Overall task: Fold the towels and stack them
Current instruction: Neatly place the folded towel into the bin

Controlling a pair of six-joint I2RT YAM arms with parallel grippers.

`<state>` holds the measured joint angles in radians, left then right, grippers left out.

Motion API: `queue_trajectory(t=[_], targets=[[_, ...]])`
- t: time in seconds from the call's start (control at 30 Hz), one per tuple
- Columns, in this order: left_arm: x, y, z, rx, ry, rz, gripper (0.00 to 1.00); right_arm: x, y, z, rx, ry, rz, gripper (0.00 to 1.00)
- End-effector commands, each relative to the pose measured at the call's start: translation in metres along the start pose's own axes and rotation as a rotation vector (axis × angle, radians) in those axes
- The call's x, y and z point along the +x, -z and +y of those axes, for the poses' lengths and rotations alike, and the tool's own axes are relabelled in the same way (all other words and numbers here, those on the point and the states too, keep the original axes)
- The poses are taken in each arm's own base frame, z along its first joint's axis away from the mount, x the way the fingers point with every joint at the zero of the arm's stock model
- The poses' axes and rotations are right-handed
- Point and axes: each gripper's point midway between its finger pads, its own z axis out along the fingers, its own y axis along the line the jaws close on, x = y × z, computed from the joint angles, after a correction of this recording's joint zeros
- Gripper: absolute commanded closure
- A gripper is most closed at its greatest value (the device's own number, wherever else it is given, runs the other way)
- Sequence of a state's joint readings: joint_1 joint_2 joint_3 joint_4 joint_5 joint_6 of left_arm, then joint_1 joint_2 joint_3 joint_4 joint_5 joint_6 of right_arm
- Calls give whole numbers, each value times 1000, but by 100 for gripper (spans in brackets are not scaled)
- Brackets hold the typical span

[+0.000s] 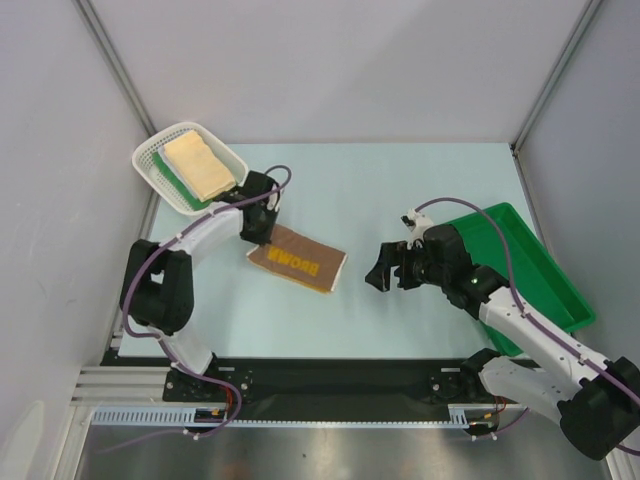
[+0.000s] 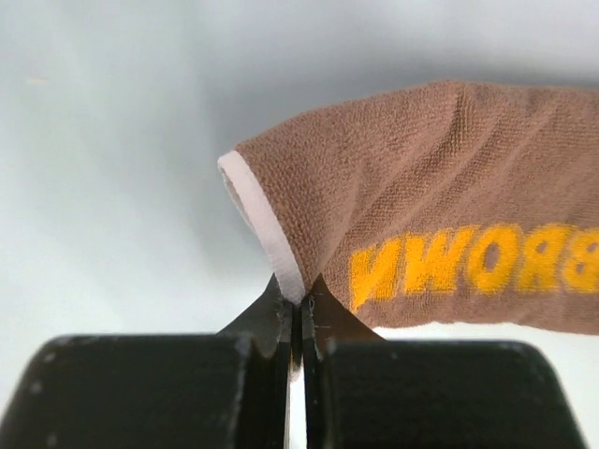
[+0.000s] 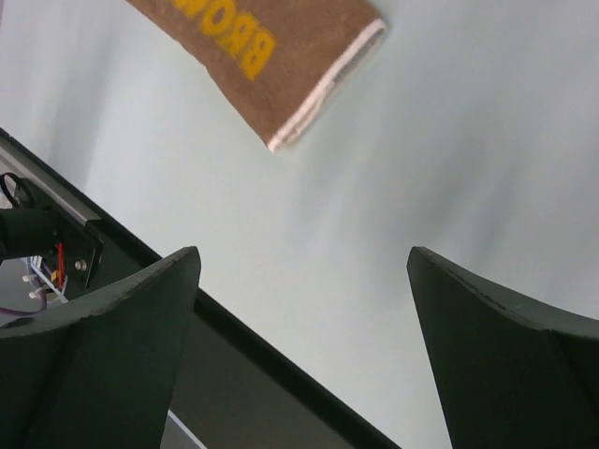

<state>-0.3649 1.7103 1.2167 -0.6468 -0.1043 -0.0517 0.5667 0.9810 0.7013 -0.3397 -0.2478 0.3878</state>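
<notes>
A folded tan-brown towel [image 1: 298, 260] with yellow "BROWN" lettering lies in the middle of the table. My left gripper [image 2: 301, 297] is shut on its white-hemmed left corner [image 2: 267, 224], which stands lifted off the surface. In the top view the left gripper [image 1: 259, 235] sits at the towel's left end. My right gripper [image 1: 381, 272] hovers open to the right of the towel with nothing between its fingers [image 3: 140, 309]; the towel's near corner [image 3: 281, 75] shows above them. A pale yellow-cream towel [image 1: 199, 165] lies folded in the white mesh basket [image 1: 151, 160], on top of a green towel [image 1: 180, 190].
A green plastic tray [image 1: 545, 270] sits at the right, partly under the right arm. The black rail [image 1: 330, 375] runs along the table's near edge. Grey walls close in the left, back and right sides.
</notes>
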Motion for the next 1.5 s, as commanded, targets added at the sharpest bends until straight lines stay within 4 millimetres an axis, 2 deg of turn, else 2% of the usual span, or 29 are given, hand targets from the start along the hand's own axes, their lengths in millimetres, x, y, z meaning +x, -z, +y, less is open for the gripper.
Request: queue_trajectory(t=[0.0, 0.07, 0.13, 0.2, 0.23, 0.3, 0.4, 0.47, 0.5, 0.53, 0.63, 0.67, 0.73, 0.83, 0.87, 0.9, 1.03, 1.07, 1.1, 1.17, 1.2, 1.3, 1.33, 1.37, 1.4, 1.47], targets=[[-31, 32, 46, -78, -54, -90, 100, -26, 5, 8, -3, 27, -64, 0], [-42, 37, 67, -129, -49, -118, 100, -30, 1, 8, 1, 21, -71, 0], [-63, 46, 90, -231, -72, -178, 100, -32, -2, 10, -13, 21, -74, 0], [-85, 62, 107, -319, -154, -262, 100, -35, -6, 11, -20, 29, -76, 0], [-90, 69, 122, -378, -157, -280, 100, -36, -7, 10, -18, 34, -75, 0], [-111, 82, 136, -416, -178, -354, 100, -40, -10, 10, -18, 48, -71, 0], [-132, 90, 159, -441, -166, -418, 100, -44, -20, 9, -33, 50, -66, 0], [-131, 73, 183, -476, -152, -361, 100, -49, -24, 11, -52, 54, -74, 0], [-138, 77, 193, -500, -143, -348, 100, -48, -27, 11, -60, 52, -65, 0], [-132, 65, 212, -545, -140, -288, 100, -50, -31, 11, -61, 53, -61, 0], [-145, 68, 245, -610, -122, -327, 100, -50, -39, 7, -61, 57, -44, 0], [-151, 62, 246, -596, -126, -343, 100, -52, -41, 7, -62, 59, -49, 0], [-158, 68, 275, -639, -113, -361, 100, -51, -47, 2, -59, 49, -34, 0], [-173, 63, 297, -709, -126, -362, 100, -52, -53, -2, -57, 46, -34, 0], [-185, 69, 303, -740, -128, -389, 100, -50, -57, -4, -57, 45, -24, 0], [-186, 62, 310, -764, -129, -375, 100, -49, -60, -6, -54, 41, -19, 0], [-206, 57, 327, -810, -127, -406, 99, -46, -66, -14, -42, 26, 4, 0], [-214, 63, 332, -814, -120, -416, 100, -46, -66, -14, -43, 25, 5, 0], [-212, 44, 336, -796, -115, -393, 100, -46, -67, -15, -43, 26, 8, 0], [-220, 41, 339, -755, -86, -417, 99, -47, -66, -15, -45, 27, 8, 0], [-220, 31, 342, -728, -65, -430, 100, -48, -66, -14, -44, 30, 8, 0], [-230, 29, 348, -712, -59, -486, 100, -51, -67, -17, -31, 33, 4, 0], [-232, 17, 346, -692, -72, -489, 100, -51, -68, -19, -25, 32, 7, 0], [-242, 22, 348, -690, -69, -522, 100, -53, -69, -19, -20, 33, 3, 0], [-244, 17, 351, -677, -62, -527, 100, -52, -70, -21, -14, 29, 7, 0], [-248, 7, 361, -716, -42, -523, 87, -54, -72, -23, -7, 26, 4, 0]])
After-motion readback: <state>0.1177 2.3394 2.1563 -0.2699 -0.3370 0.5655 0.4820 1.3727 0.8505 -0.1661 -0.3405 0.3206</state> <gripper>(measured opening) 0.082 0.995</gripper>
